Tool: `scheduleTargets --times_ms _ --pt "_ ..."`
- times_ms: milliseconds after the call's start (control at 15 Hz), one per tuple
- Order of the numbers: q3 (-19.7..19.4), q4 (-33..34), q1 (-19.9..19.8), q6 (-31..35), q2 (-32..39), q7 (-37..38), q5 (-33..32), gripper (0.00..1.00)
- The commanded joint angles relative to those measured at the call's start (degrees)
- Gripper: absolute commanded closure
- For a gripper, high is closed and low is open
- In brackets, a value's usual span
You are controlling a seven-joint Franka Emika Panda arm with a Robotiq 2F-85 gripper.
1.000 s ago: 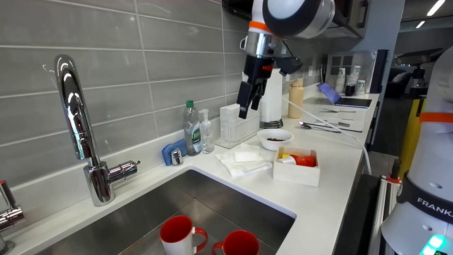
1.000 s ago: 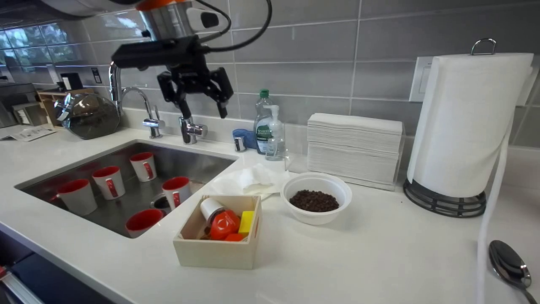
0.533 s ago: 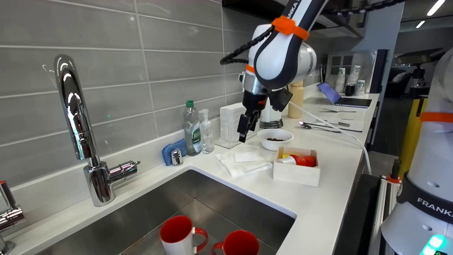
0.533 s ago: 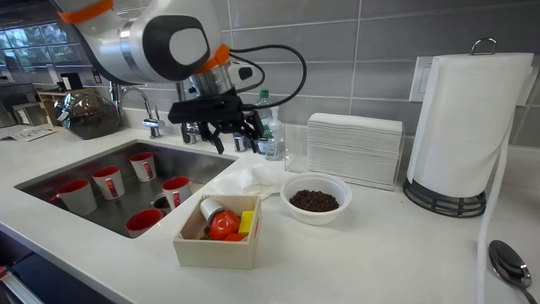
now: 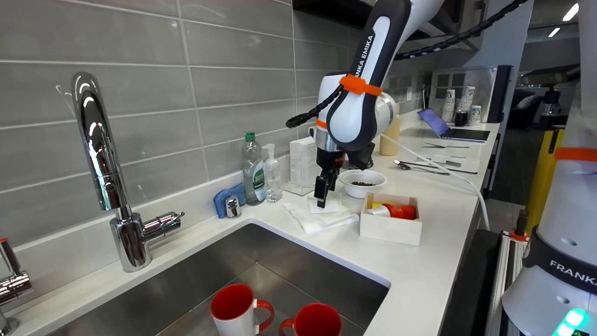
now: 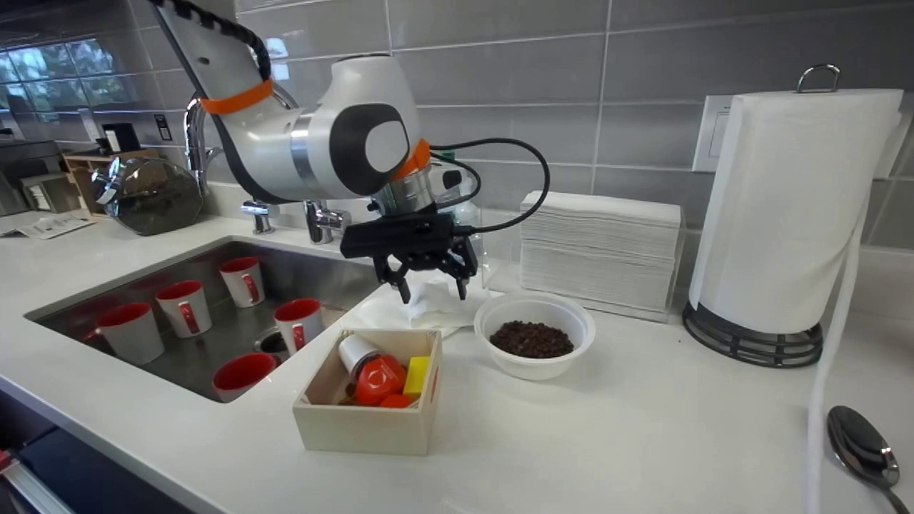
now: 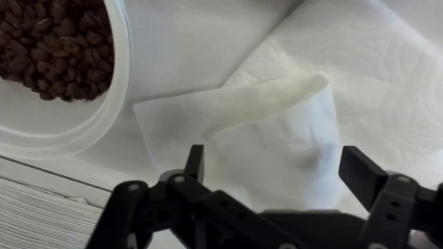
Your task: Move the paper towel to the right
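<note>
The paper towel [image 5: 322, 223] is a crumpled, loosely folded white sheet lying flat on the counter between the sink corner and the bowl. It also shows in an exterior view [image 6: 428, 314], partly behind the box and fingers. In the wrist view the paper towel [image 7: 270, 100] has a raised fold that lies between the fingers. My gripper [image 5: 322, 200] points down over the sheet, as the other exterior angle of the gripper [image 6: 434, 294] also shows. In the wrist view the gripper [image 7: 273, 152] is open and empty, fingers wide apart. I cannot tell whether the fingertips touch the sheet.
A white bowl [image 6: 528, 368] of dark beans stands beside the sheet. A light wooden box [image 6: 360, 432] with red and yellow items is nearer. The sink [image 5: 298, 261] holds mugs. A napkin stack [image 6: 600, 257], soap bottles [image 5: 254, 172] and a towel roll [image 6: 792, 214] stand along the wall.
My gripper has come down from high above the counter to just over the paper towel, staying open. The sheet, bowl and box have not moved.
</note>
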Motion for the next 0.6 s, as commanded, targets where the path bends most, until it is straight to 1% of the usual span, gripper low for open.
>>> scheduleTargets --times_ms 0,133,200,267,333,400,533 --pt "-1.16 3.76 1.15 1.09 4.80 2.26 -2.68 0.00" --pt "-1.12 4.47 1.49 0.83 6.21 2.26 -2.62 0.00" --pt "-1.28 4.61 1.81 0.81 6.80 2.35 -2.72 0.25" --pt "-1.38 4.63 2.09 0.58 7.14 2.26 -2.86 0.28" --pt "-1.26 4.76 2.14 0.44 7.34 2.08 -2.73 0.35" --pt "-0.93 4.81 2.04 0.19 7.18 1.83 -2.42 0.46" --pt "-0.74 4.88 2.01 0.00 6.81 1.61 -2.27 0.64"
